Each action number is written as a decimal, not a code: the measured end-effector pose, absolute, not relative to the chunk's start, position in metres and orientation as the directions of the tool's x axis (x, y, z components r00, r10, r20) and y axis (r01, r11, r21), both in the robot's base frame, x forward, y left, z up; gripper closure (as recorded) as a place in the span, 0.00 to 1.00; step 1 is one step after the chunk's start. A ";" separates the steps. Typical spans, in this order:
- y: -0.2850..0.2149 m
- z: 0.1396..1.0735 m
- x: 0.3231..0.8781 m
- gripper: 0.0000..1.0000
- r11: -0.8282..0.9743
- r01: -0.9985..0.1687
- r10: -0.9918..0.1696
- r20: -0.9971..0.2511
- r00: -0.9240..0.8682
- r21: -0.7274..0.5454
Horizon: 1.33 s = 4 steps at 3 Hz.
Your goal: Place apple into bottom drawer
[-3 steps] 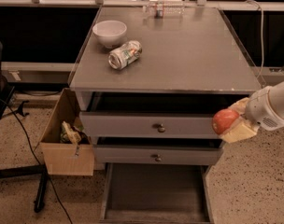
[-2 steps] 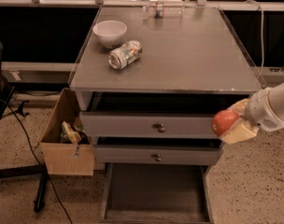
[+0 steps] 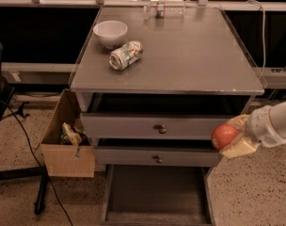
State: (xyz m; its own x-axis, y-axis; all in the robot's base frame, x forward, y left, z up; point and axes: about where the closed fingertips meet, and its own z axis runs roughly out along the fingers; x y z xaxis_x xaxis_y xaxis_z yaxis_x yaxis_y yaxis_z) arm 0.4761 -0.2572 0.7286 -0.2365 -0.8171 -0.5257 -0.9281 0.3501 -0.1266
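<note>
The apple (image 3: 225,136) is red-orange and round, held in my gripper (image 3: 233,136) at the right side of the cabinet, level with the gap between the two upper drawers. The gripper's pale fingers (image 3: 238,147) are shut on the apple, and the white arm reaches in from the right edge. The bottom drawer (image 3: 156,192) is pulled out below, a wide shallow tray with a dark floor. The apple is above and to the right of it.
On the cabinet top (image 3: 190,55) lie a white bowl (image 3: 110,33) and a crushed silver can (image 3: 126,55). The two upper drawers (image 3: 157,127) with round knobs stand slightly open. A cardboard box (image 3: 67,135) with litter sits at the left, beside a black stand leg and cables.
</note>
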 end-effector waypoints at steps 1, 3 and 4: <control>-0.257 0.693 0.470 1.00 0.329 -0.938 -0.802 -0.557 -0.218 -0.106; -0.250 0.607 0.457 1.00 0.284 -0.956 -0.772 -0.608 -0.186 -0.068; -0.249 0.606 0.457 1.00 0.279 -0.957 -0.775 -0.606 -0.181 -0.072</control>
